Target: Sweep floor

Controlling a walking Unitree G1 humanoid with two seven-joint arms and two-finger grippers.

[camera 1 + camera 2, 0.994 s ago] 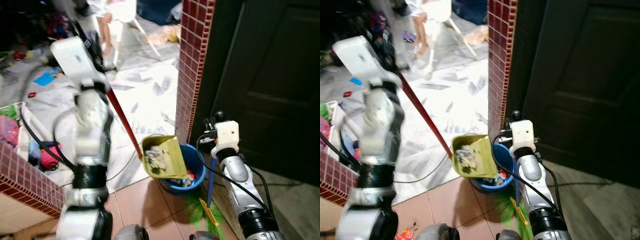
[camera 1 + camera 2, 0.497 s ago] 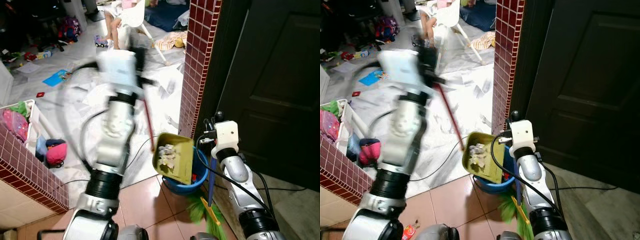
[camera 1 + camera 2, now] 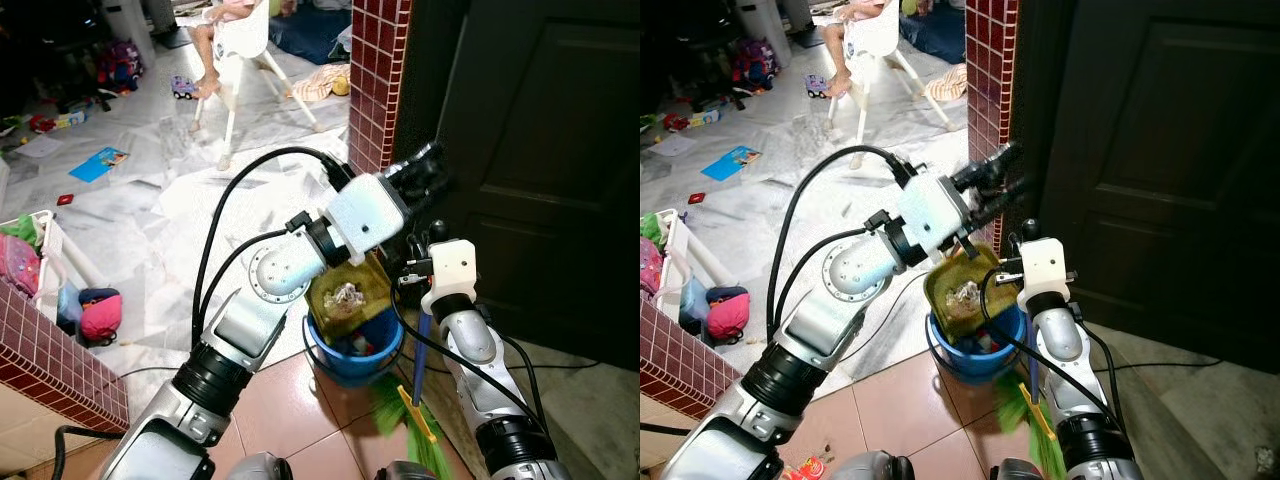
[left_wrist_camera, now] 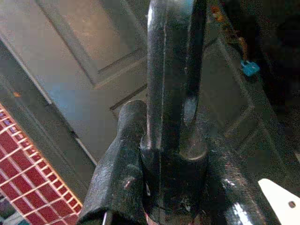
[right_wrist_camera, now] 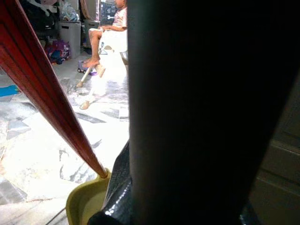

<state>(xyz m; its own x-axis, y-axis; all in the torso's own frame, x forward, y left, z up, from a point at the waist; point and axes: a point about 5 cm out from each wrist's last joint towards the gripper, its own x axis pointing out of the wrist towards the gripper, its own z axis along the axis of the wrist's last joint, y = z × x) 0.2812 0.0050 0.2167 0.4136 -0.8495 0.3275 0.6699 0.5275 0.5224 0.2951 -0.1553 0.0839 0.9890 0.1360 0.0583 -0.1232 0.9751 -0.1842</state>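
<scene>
A yellow-green dustpan (image 3: 347,296) holding grey scraps hangs tilted over a blue bucket (image 3: 352,347) at the foot of the brick pillar. Its red handle (image 5: 47,93) slants up from the pan in the right wrist view. My left arm reaches across above the pan, and my left gripper (image 3: 428,172) is shut on the dustpan handle in front of the dark door. My right gripper (image 3: 433,240) is just right of the bucket, shut on the blue broom handle (image 3: 422,350). The broom's green bristles (image 3: 400,425) rest on the tiles below.
A red brick pillar (image 3: 378,90) and a dark door (image 3: 545,150) stand close behind the bucket. At the left is a low brick wall (image 3: 55,350) with toys and bags beside it. A person sits on a white chair (image 3: 240,40) at the back, on the bare marble floor.
My left arm has swung from the left across to the right, keeping the dustpan over the bucket. The right arm with the broom has stayed put.
</scene>
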